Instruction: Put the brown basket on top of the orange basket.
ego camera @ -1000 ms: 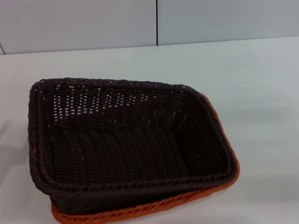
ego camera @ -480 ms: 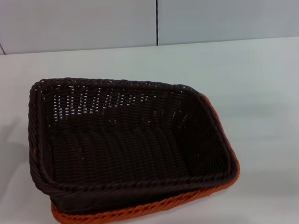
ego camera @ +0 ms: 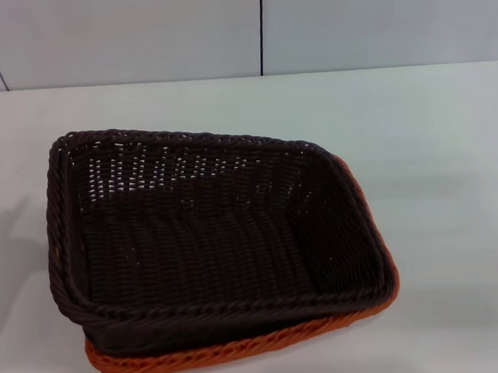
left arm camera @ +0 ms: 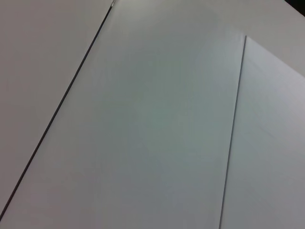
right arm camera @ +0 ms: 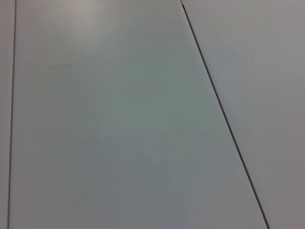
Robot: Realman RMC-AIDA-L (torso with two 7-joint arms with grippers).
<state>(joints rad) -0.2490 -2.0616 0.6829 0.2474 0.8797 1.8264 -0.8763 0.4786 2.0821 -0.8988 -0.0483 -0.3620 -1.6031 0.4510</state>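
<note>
Crookedly, brown basket (ego camera: 201, 240) nested in orange basket (ego camera: 242, 349), long axis left-right

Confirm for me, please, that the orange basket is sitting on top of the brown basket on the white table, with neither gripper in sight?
Not quite: the order is reversed. The head view shows the brown basket resting on top of the orange basket, whose rim peeks out along the near and right edges. The rest holds: both sit on the white table, and neither gripper appears in any view.

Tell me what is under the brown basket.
The orange basket lies under the brown basket; only its braided rim shows along the near and right edges. Its inside, bottom and far side are covered. Both stand on the white table.
</note>
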